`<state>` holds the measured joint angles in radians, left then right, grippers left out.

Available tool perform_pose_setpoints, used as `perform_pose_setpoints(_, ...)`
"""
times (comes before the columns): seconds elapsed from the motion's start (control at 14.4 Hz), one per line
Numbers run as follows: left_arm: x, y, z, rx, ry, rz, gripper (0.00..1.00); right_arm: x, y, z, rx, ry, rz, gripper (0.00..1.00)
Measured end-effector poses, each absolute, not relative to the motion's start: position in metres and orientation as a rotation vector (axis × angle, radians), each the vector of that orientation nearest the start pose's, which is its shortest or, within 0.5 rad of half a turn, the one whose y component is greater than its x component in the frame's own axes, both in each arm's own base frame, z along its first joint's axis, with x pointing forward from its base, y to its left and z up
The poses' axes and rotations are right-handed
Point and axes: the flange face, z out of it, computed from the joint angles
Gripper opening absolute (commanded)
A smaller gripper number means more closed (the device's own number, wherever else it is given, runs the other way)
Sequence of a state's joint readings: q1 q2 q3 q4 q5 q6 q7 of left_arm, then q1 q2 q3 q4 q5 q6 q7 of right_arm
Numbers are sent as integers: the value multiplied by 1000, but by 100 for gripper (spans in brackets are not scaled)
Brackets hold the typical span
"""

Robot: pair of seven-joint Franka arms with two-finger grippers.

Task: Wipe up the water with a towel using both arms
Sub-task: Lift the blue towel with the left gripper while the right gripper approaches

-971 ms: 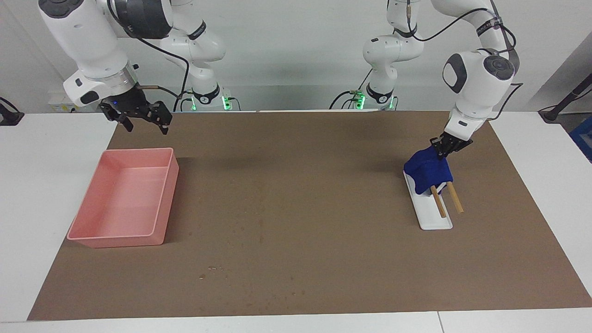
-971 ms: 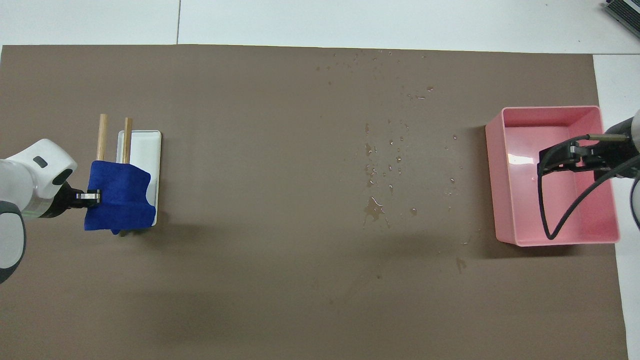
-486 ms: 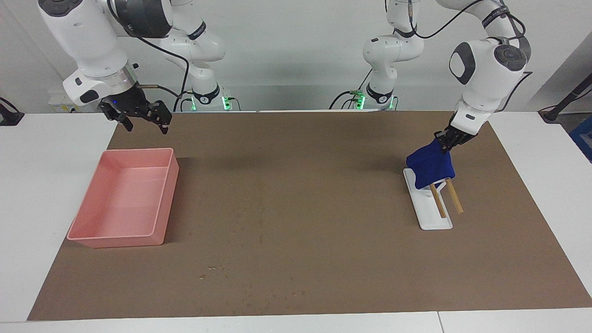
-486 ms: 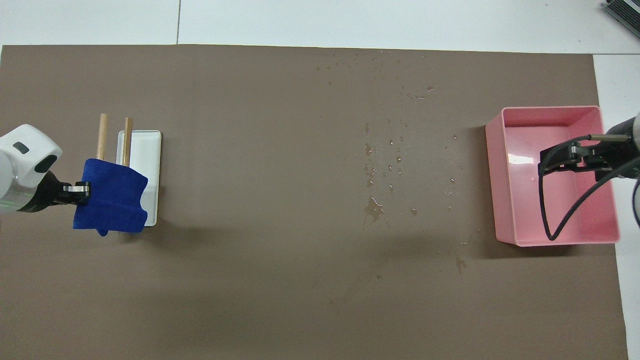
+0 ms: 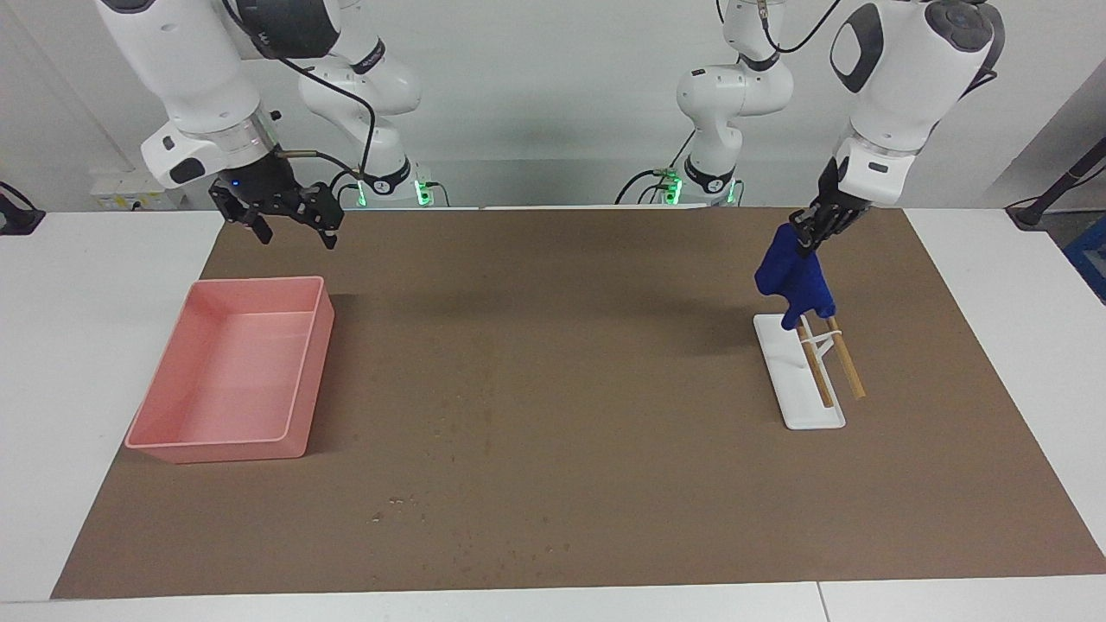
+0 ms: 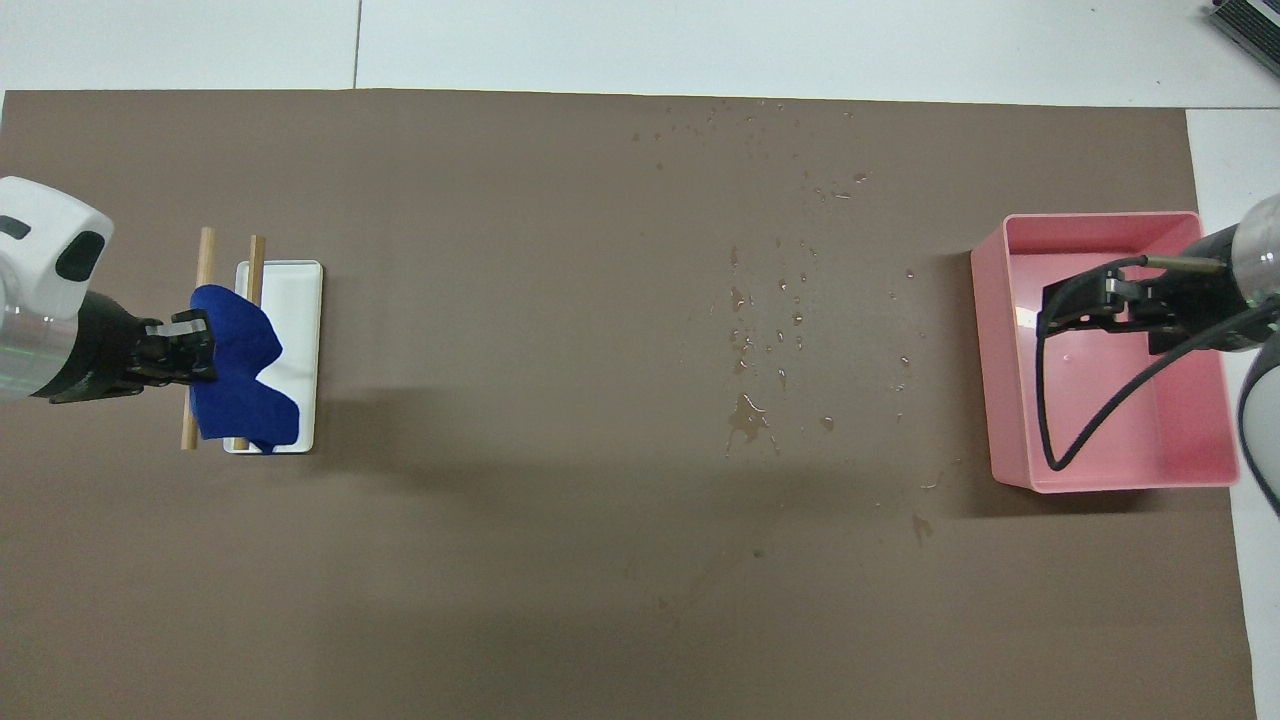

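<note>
My left gripper (image 5: pixel 805 238) (image 6: pixel 196 348) is shut on the royal-blue towel (image 5: pixel 793 276) (image 6: pixel 238 368). The towel hangs from it in the air over the white rack (image 5: pixel 799 380) (image 6: pixel 290 350) with two wooden rods (image 5: pixel 829 363). The towel's lower tip is at the rods' upper ends. Tiny water droplets (image 6: pixel 760 340) (image 5: pixel 406 505) speckle the brown mat around the middle, toward the right arm's end. My right gripper (image 5: pixel 289 223) (image 6: pixel 1085 305) is open and empty in the air over the pink tray.
A pink rectangular tray (image 5: pixel 238 371) (image 6: pixel 1100 350) stands at the right arm's end of the brown mat (image 5: pixel 553 389). White table surface (image 5: pixel 95 328) borders the mat.
My left gripper has risen with the towel, pulling it up off the rack's rods so it now hangs narrow. My right gripper has shifted slightly toward the table's middle.
</note>
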<state>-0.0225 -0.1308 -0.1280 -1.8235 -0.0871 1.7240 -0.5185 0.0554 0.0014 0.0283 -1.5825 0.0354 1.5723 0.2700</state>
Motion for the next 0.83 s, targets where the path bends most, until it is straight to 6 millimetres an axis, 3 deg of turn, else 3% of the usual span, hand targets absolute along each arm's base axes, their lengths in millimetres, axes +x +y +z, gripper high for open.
perform_pose_setpoints(0.21,501,-159,606,-3095,-976,-20,0,547,96,624,-3024,497,34,100)
perform_pose_setpoints(0.35,490,-195,615,-3023,-1219,-21,0,545,110,627,-2945,669,64,100)
perform_pose_setpoints(0.62,471,-244,646,-2834,-1751,0,0,543,133,634,-2685,1072,172,99)
perform_pose_setpoints(0.83,468,-264,658,-2594,-2194,7,0,540,161,637,-2464,1400,270,100)
